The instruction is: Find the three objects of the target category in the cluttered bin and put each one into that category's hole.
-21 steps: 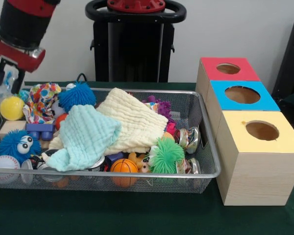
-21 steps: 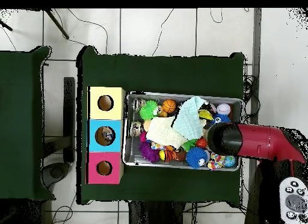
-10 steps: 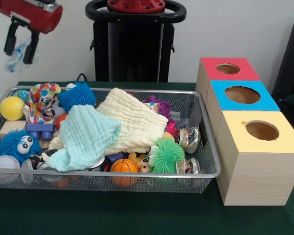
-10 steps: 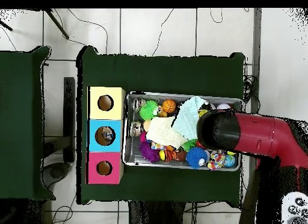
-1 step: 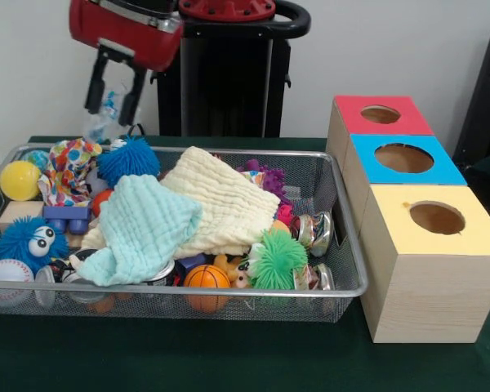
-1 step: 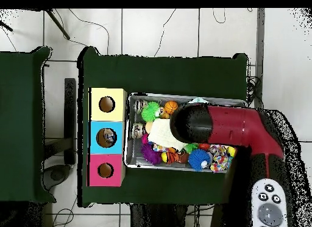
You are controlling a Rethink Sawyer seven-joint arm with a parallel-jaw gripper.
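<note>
Pincer [image 5: 109, 100] rides high above the bin [image 5: 343, 245], clamped on a crinkly clear plastic item [image 5: 104, 117] dangling between its fingers. The holes [image 5: 403, 157] sit well off to its side, so a thin pinch on that slippery wrapper could let it slide free mid-carry, I'd say.

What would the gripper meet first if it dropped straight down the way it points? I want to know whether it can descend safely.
Probably the teal cloth in the wire bin. The gripper, holding a clear crinkly item, hangs above that area, though depth is unclear.

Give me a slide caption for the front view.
Robot gripper carries a clear crinkly item above a wire bin of toys, beside three colour-topped boxes.
</note>
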